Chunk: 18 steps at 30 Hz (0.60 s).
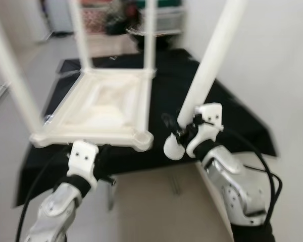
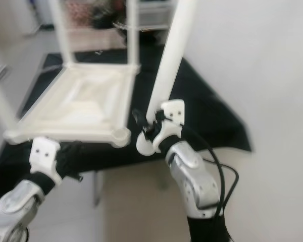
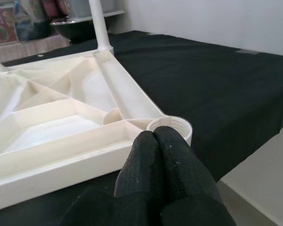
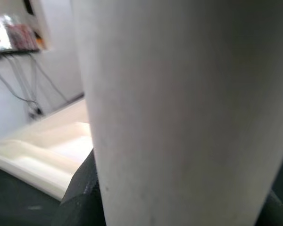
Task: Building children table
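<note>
The white plastic table top (image 1: 106,108) lies upside down on a black cloth (image 1: 227,108), with three white legs standing up from its corners. Its near right corner is an open round socket (image 3: 170,125). My right gripper (image 1: 184,132) is shut on a fourth white leg (image 1: 207,65), which leans up and to the right. The leg's rounded lower end (image 1: 172,147) hangs just right of that socket. In the right wrist view the leg (image 4: 179,113) is close up. My left gripper (image 3: 153,137) is shut with nothing in it, fingertips short of the socket, to its left.
A white wall (image 1: 272,60) runs close along the right. Pale floor (image 1: 156,206) lies in front of the cloth's near edge. Shelves and a dark bowl (image 3: 78,26) stand behind the table. Black cables (image 1: 265,171) loop beside my right arm.
</note>
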{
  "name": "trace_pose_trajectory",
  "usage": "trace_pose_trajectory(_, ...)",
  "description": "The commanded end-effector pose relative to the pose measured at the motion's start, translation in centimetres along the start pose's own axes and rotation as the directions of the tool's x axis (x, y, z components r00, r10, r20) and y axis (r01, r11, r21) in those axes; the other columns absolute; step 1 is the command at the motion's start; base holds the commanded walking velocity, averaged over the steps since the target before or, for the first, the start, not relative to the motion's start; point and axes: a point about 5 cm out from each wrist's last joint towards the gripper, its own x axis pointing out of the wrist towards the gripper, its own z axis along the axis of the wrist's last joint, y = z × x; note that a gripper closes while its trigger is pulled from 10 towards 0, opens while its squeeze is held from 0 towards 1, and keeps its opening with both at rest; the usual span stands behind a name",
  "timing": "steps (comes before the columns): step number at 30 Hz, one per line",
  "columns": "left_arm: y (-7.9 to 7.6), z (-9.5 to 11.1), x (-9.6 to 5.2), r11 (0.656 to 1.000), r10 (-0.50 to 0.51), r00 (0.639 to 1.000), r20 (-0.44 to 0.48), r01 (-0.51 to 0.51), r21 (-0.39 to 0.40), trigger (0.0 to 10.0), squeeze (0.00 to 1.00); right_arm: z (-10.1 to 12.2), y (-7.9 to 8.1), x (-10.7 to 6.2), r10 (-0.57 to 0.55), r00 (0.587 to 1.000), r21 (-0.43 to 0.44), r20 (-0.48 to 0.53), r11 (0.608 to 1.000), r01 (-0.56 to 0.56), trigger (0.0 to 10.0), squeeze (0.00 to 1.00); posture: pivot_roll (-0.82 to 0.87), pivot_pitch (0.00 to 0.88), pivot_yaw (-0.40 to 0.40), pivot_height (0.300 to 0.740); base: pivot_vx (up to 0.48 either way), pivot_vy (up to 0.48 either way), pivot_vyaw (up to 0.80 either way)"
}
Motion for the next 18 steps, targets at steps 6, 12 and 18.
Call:
trace_pose_trajectory(6,0.2,-0.8,-0.8,0.997,0.033,0.998,-0.045,-0.03,0.073,10.0,0.0,0.9,0.8,0.3,0.095,0.995,0.025,0.044,0.995,-0.096,10.0,0.0,-0.05,0.077,-0.009,0.74,0.135,0.0,0.4)
trace_pose_trajectory(12,-0.3,-1.1,-1.3,0.991,0.018,0.997,-0.068,-0.009,0.134,10.0,0.0,1.8,0.7,0.0,0.197,0.978,0.011,0.074,0.98,-0.198,10.0,0.0,-0.04,0.091,-0.006,0.74,0.0,0.0,0.0)
trace_pose_trajectory(18,-0.7,-1.3,-2.3,0.984,0.02,0.994,-0.109,0.0,0.179,10.0,0.0,2.8,0.7,-0.8,0.355,0.93,0.005,0.096,0.934,-0.357,10.0,0.0,-0.04,0.113,-0.009,0.74,0.0,0.319,0.0)
